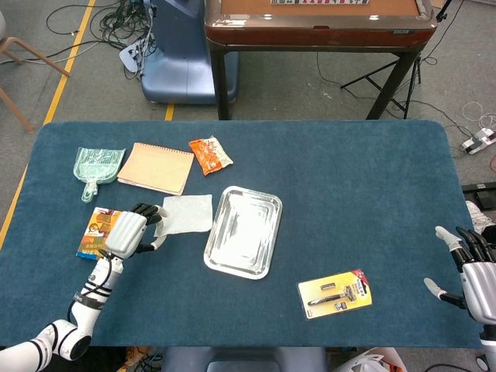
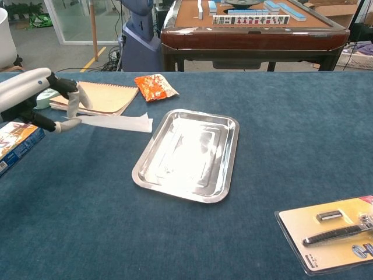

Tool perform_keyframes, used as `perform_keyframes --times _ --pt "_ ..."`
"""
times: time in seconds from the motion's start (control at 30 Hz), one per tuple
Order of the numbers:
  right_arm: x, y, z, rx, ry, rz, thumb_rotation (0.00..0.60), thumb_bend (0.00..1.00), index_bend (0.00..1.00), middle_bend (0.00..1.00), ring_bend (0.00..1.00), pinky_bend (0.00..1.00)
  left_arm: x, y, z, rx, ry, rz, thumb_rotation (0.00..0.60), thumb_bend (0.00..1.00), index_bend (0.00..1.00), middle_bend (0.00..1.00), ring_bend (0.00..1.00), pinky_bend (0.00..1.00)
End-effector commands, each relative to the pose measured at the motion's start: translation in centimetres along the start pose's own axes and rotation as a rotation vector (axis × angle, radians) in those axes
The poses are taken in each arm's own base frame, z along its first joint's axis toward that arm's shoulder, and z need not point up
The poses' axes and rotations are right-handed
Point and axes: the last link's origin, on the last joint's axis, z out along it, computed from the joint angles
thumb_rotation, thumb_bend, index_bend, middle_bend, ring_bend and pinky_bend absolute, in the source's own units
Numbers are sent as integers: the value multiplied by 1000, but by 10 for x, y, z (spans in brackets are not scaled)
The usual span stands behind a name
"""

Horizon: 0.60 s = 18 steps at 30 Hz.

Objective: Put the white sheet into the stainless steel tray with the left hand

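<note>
My left hand (image 1: 129, 232) (image 2: 29, 100) pinches the near left corner of the white sheet (image 1: 186, 213) (image 2: 116, 123) and holds it raised above the blue table, left of the stainless steel tray (image 1: 243, 231) (image 2: 189, 153). In the chest view the sheet hangs nearly flat, edge-on, its far end close to the tray's left rim. The tray is empty. My right hand (image 1: 474, 270) stands at the table's right edge with fingers spread and nothing in it.
A tan notebook (image 1: 156, 167), a green scoop (image 1: 98, 167) and an orange snack packet (image 1: 210, 154) lie at the back left. A colourful box (image 1: 97, 230) sits beside my left hand. A carded razor (image 1: 335, 293) lies front right. A brown table (image 1: 318, 23) stands behind.
</note>
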Motion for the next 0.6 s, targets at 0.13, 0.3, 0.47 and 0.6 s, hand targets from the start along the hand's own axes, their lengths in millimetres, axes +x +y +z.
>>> perform_keyframes --times 0.13,0.3,0.47,0.6 --pt "-1 2 -2 -5 2 4 600 182 123 226 82 105 18 42 20 -71 75 -115 600 293 668 563 454 271" --pt "-1 5 -3 -14 4 6 600 182 123 226 82 105 10 78 26 -148 62 -174 600 294 666 564 458 270" --pt "-2 6 -3 -16 6 9 600 183 123 226 82 105 -15 115 21 -243 16 -236 600 294 664 565 459 269" --pt "-3 6 -2 -16 2 10 600 183 123 226 82 105 -44 132 13 -325 -50 -215 600 293 664 564 460 270"
